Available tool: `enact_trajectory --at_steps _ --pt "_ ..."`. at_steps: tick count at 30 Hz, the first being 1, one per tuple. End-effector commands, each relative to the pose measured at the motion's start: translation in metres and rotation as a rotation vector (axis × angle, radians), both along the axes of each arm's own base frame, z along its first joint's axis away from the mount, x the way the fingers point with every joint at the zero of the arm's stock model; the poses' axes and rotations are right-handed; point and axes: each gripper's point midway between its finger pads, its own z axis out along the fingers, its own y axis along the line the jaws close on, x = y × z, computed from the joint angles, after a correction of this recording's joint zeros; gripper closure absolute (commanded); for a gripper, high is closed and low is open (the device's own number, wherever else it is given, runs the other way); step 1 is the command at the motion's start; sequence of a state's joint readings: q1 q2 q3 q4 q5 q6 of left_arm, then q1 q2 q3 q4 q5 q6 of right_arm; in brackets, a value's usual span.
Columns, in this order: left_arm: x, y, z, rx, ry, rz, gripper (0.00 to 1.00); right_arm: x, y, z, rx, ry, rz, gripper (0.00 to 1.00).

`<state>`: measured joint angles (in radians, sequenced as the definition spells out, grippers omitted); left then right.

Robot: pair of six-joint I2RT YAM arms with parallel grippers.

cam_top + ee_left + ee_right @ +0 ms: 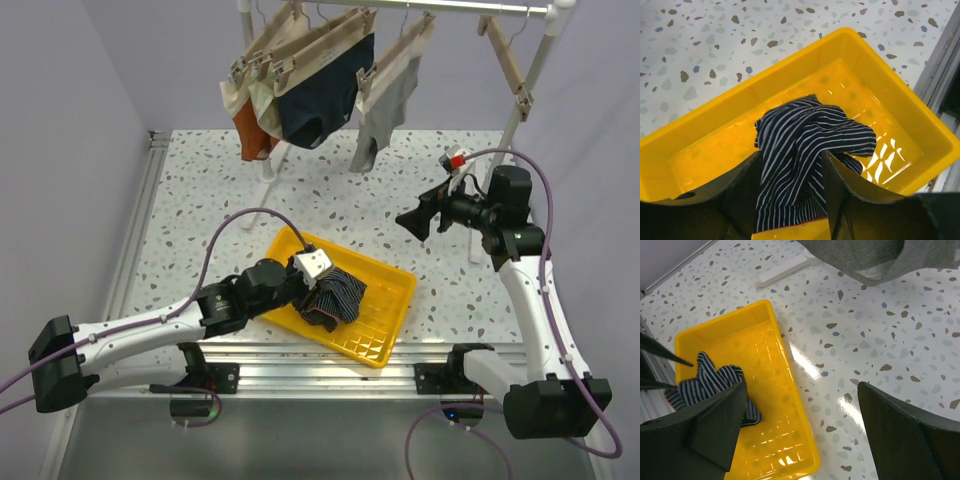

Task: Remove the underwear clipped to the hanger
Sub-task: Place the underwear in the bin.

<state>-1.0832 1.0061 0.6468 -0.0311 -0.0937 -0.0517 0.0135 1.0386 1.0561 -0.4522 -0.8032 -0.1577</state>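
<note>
one striped brief (805, 145) lies in the yellow tray (385, 325), between the partly parted fingers of the left gripper (792, 200). four briefs (315, 85) hang clipped on the rack (520, 110). right gripper (418, 222) gapes wide, empty.

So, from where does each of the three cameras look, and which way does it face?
Top camera: above and behind the arms, looking down at the table, rack and hanging underwear; both arms show.
Left wrist camera: on the left gripper, looking down into the yellow tray at the striped underwear; its fingers show.
Right wrist camera: on the right gripper, raised, looking down at table and tray; its open fingers show.
All views share the tray and striped underwear.
</note>
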Motion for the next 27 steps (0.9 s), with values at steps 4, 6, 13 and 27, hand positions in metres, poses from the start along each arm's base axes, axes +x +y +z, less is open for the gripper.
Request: enact_trajectory --at_steps 4,6,13,27 --pt "0.022 0.005 0.032 -0.138 -0.061 0.156 0.14 0.018 0.023 0.052 0.025 -0.126 0.032 0.05" --pt "0.025 0.007 0.039 -0.166 -0.074 0.175 0.05 0.025 0.029 0.062 0.029 -0.134 0.032 0.06" --pt "0.031 0.014 0.055 -0.213 -0.102 0.22 0.0 0.047 0.052 0.105 0.042 -0.172 0.014 0.06" --pt "0.047 0.021 0.136 -0.387 -0.195 0.3 0.0 0.084 0.047 0.157 0.177 -0.168 -0.193 0.07"
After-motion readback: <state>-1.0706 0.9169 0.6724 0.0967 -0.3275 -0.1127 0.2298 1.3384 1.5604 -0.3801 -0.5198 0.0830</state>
